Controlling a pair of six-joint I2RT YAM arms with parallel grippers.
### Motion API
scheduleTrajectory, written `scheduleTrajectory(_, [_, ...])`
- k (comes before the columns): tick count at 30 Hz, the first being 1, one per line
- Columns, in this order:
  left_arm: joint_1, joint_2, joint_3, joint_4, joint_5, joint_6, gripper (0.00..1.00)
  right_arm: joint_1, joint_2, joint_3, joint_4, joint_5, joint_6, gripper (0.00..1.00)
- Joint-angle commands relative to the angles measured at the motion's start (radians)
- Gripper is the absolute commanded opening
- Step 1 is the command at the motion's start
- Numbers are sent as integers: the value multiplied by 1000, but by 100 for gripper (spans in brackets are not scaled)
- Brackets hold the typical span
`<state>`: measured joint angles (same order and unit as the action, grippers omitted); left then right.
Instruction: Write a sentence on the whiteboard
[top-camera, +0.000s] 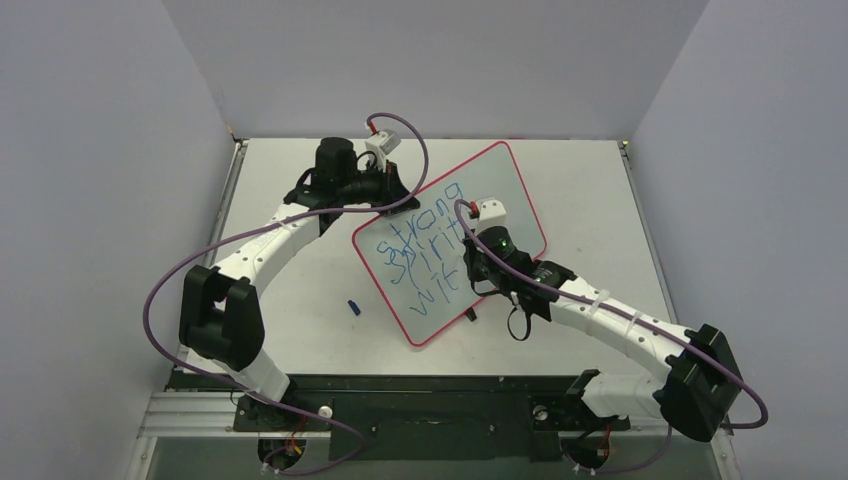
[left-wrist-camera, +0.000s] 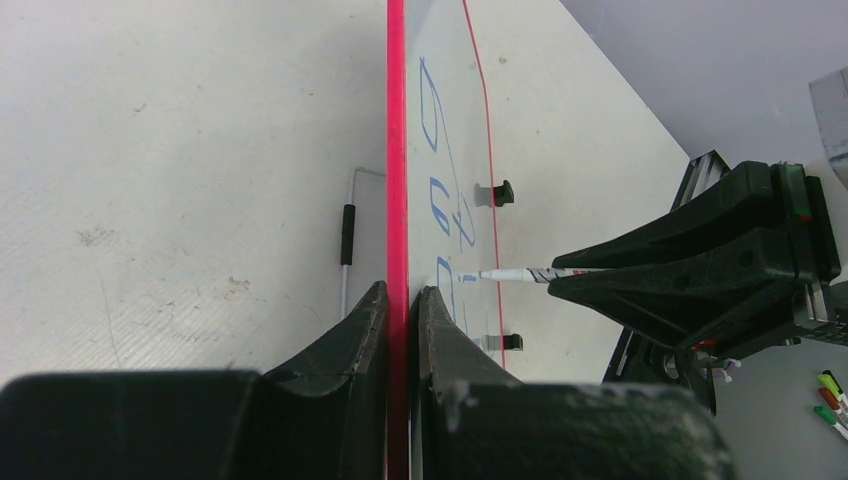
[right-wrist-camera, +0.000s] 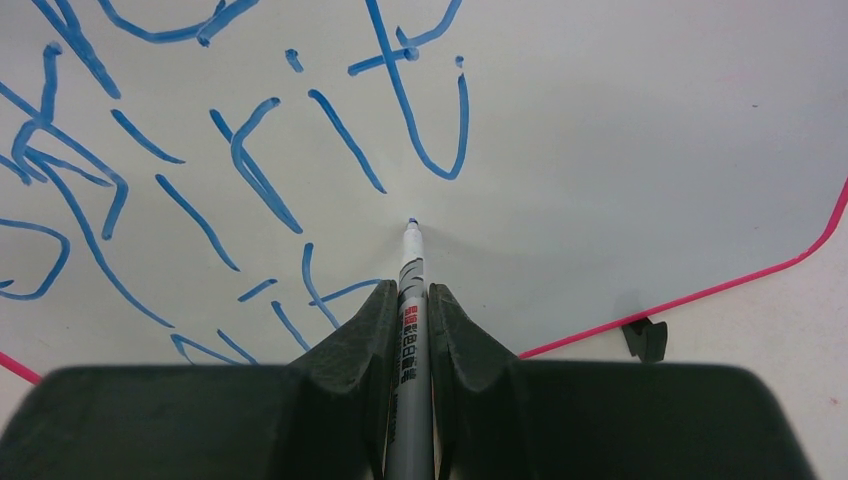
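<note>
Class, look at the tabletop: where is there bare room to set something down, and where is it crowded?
Bare table lies between the whiteboard and the far right edge. Another patch sits between the left arm, the whiteboard and the blue cap. Crowded: the whiteboard itself, with the left gripper clamping its rim and the right gripper holding the marker.

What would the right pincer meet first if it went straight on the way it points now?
The whiteboard: the marker that the right pincer grips has its tip at, or almost at, its bare surface.
</note>
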<state>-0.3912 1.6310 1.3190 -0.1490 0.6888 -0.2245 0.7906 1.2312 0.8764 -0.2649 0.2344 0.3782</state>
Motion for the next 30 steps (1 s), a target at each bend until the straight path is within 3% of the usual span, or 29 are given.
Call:
scheduleTrajectory(1, [-25, -25, -6, -7, 0, 91, 0, -6, -27, -52, 49, -16, 25, 0])
scheduleTrajectory(15, [-32, -31, -9, -7, -3, 92, 0, -4, -109, -186, 60, -43, 106, 0])
scheduleTrajectory(30, [-32, -35, -10, -10, -6, 94, 0, -5, -63, -106, 43, -16, 73, 0])
